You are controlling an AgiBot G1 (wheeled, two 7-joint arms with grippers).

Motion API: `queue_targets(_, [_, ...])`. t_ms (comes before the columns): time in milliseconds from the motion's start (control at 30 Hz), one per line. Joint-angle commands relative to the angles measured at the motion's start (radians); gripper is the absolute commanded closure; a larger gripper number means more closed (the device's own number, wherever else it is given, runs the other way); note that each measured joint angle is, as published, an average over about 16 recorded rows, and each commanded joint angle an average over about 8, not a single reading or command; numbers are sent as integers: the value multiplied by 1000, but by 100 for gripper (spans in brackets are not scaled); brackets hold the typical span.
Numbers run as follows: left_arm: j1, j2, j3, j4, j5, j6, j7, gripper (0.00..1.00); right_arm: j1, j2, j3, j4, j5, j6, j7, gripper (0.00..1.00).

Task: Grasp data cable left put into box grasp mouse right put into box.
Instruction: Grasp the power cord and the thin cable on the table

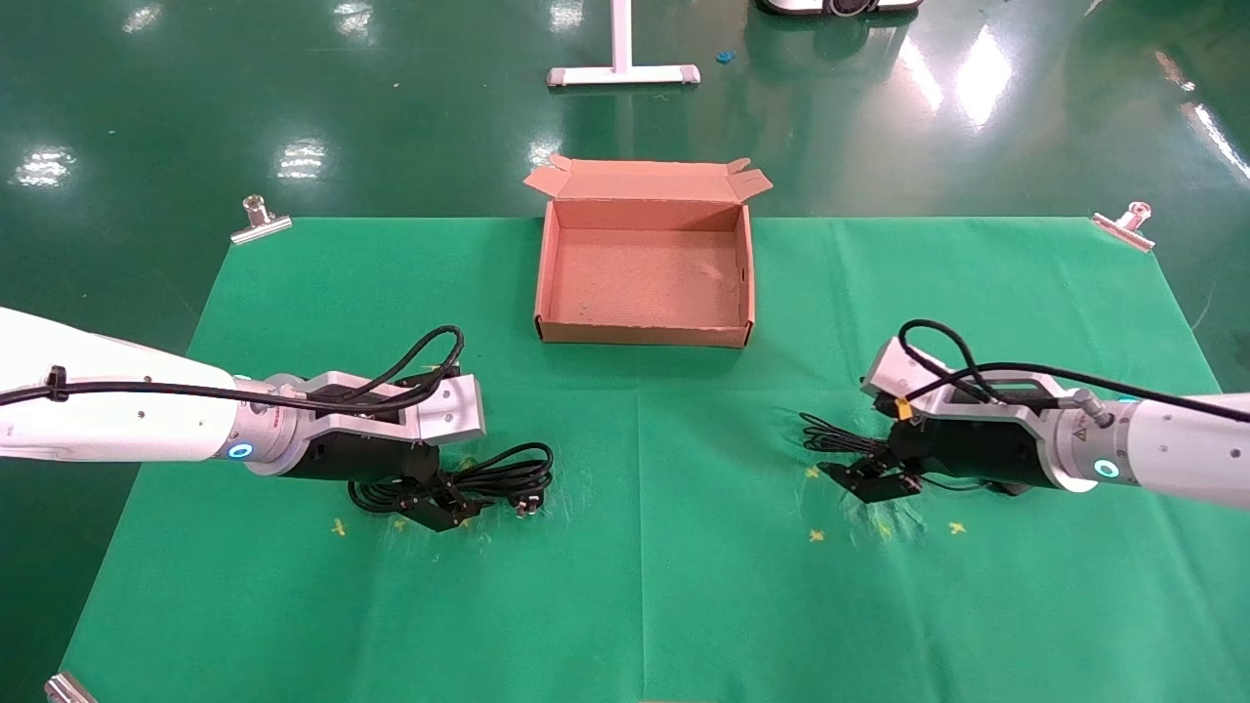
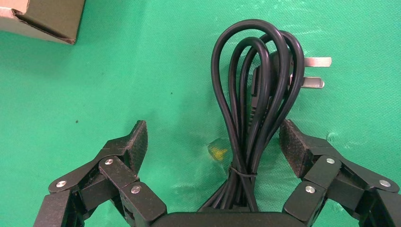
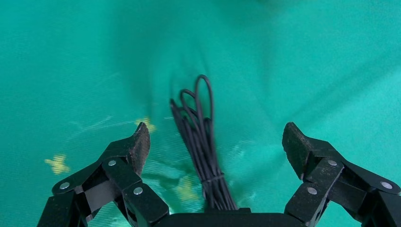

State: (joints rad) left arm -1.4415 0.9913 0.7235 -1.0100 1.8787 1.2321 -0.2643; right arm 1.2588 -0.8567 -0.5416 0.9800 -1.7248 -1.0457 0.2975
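Straddling the data cable (image 2: 250,118) lengthwise, left gripper (image 2: 213,146) fingers spread, its plug end pointing away.

Black data cable (image 2: 250,118) w/ silver plug prongs (image 2: 316,71), thin black mouse cord (image 3: 201,137) on green cloth (image 1: 645,547) w/ yellow crosses (image 1: 816,535); brown cardboard box (image 1: 645,334); glossy dark-green floor (image 1: 391,117).

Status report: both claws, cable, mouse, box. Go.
Left claw open, straddling data cable. Right claw open over mouse cord; mouse body hidden. Box empty, path unobstructed.
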Motion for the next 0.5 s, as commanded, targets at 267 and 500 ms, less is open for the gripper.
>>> queue_targets(267, [0, 0, 0, 1, 0, 0, 0, 98, 2, -6, 3, -28, -4, 20, -19, 88])
queue_targets(500, [0, 0, 0, 1, 0, 0, 0, 100, 1, -3, 4, -23, 1, 16, -16, 100])
